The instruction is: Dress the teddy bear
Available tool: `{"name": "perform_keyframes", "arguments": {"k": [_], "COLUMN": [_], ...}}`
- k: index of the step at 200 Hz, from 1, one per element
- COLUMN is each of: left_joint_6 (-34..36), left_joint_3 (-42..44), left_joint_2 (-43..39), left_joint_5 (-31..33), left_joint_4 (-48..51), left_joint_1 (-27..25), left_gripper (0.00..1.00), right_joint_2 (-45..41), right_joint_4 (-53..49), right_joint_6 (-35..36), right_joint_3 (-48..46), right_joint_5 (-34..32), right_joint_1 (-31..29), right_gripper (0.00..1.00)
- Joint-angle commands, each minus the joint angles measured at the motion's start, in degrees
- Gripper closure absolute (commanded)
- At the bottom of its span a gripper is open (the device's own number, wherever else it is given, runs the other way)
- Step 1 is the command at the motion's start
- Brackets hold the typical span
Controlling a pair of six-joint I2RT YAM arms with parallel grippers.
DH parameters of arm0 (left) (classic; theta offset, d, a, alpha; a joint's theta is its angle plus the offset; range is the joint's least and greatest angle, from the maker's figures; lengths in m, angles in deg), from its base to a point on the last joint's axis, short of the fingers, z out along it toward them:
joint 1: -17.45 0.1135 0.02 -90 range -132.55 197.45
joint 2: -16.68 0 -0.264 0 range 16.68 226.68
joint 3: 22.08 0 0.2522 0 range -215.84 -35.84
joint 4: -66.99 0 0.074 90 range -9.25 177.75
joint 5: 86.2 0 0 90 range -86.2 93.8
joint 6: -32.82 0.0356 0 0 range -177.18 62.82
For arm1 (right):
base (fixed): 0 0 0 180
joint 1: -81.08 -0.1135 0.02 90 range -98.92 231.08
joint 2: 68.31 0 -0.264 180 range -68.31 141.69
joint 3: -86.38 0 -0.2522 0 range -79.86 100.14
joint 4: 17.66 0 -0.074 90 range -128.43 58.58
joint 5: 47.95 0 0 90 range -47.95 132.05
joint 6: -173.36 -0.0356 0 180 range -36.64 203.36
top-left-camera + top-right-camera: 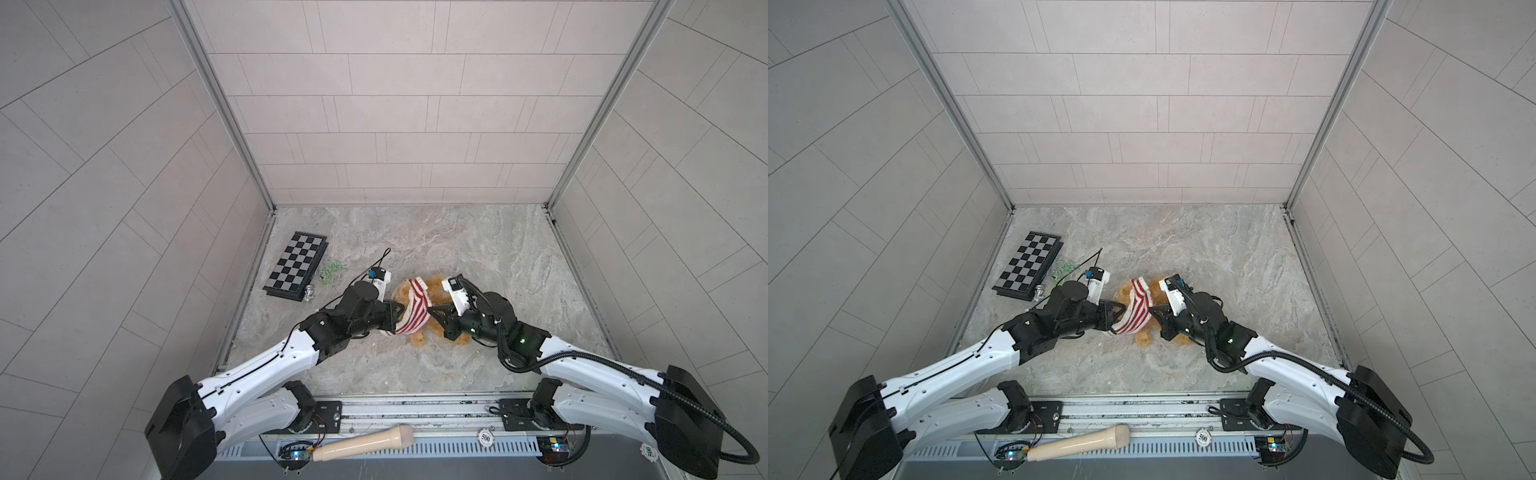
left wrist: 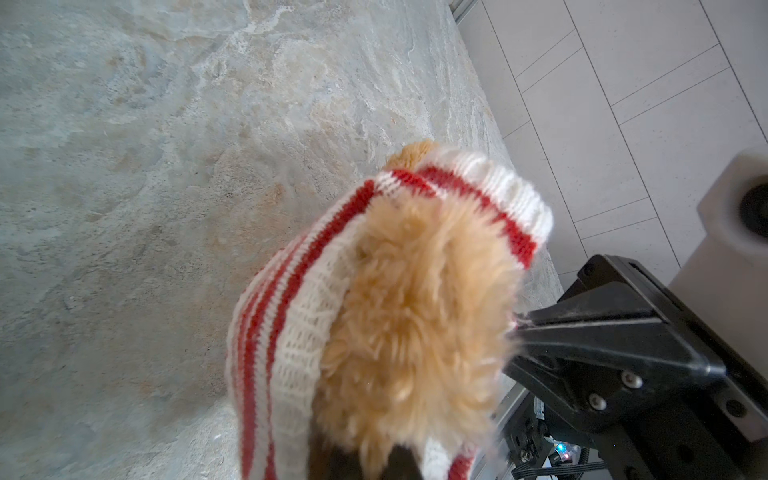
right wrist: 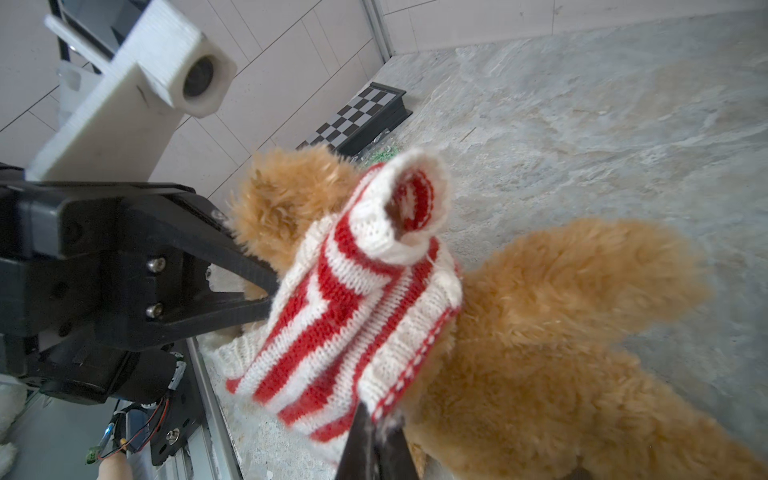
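Position matters most here: the teddy bear lies on the table just below the middle of both top views, directly between the two tools, so neither arm is nearer. The left gripper comes in from the left of the frame and the right gripper from the right, their tips facing each other across the bear's body. Both are pinched shut on the striped sweater. The left one has the knit at the bear's head end, and the right one has the stitched hem on the opposite side. The bear's long axis runs from the left part of the frame to the right, tilted a little, roughly along the line joining the grippers. Two furry lobes, an arm and a leg as I judge, poke out below the sweater toward the lower edge. More fur shows above it on both sides of an open knit cuff, so the head probably points toward the left edge, though the face is hidden. The sweater is bunched around the upper body, so the coming pull should run along that axis, toward the right edge of the frame.
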Motion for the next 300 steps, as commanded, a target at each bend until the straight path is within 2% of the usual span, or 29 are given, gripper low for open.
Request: {"name": "perform_keyframes", "arguments": {"k": [1,33,69,88,122,168,191,203,212,225,242,267,300], "left_joint_6": [1.7,1.7,1.97,1.18,-4.47,-6.26,-10.66,-13.43,-15.57,-18.2,-19.61,-21.39,-23.58], "left_joint_3": [0.91,1.6,1.69,2.03,2.82,2.76,5.52,6.79,7.48,7.95,7.45,7.57,7.59], "left_joint_2": [-0.97,-0.97,-1.72,-2.61,-3.97,-6.13,-5.79,-5.19,-4.97,-5.2,-6.07,-7.49,-7.01], "left_joint_5": [3.62,3.82,2.68,0.24,-5.27,-1.98,-1.1,-1.45,-2.16,-2.7,-2.45,-1.24,-0.73], "left_joint_4": [1.07,0.68,0.25,-1.8,-8.03,-6.02,-10.8,-14.53,-17.88,-22.22,-23.13,-23.43,-26.91], "left_joint_1": [0.18,0.15,0.15,0.21,0.28,0.24,0.39,0.55,0.42,0.19,-0.11,-0.07,-0.06], "left_gripper": [1.0,1.0,1.0,1.0,1.0,1.0,1.0,1.0,1.0,1.0,1.0,1.0,1.0], "right_joint_2": [-2.71,-4.01,-2.37,0.49,7.05,9.1,5.6,3.39,1.97,-0.09,-4.4,-9.5,-5.26], "right_joint_4": [-2.43,-4.45,-5.95,-8.4,-9.06,-13.66,-10.03,-7.78,-8.53,-10.86,-11.48,-8.28,0.89], "right_joint_6": [0.0,0.07,1.4,3.11,6.4,7.78,9.48,10.69,11.44,11.88,11.07,10.32,5.4], "right_joint_3": [-1.82,-3.2,-3.42,-1.86,0.87,4.19,2.94,1.92,1.97,2.36,0.83,-3.36,-6.44], "right_joint_5": [-5.2,-6.26,-8.43,-10.53,-10.68,-13.09,-8.73,-7.42,-7.07,-6.45,-5.92,-6.27,-4.62], "right_joint_1": [0.28,0.28,0.52,1.12,2.89,3.62,3.08,1.73,0.7,-0.36,-2.08,-6.43,-8.72], "right_gripper": [1.0,0.97,1.0,1.0,1.0,0.99,0.91,0.82,0.74,0.69,0.61,0.4,0.37]}}
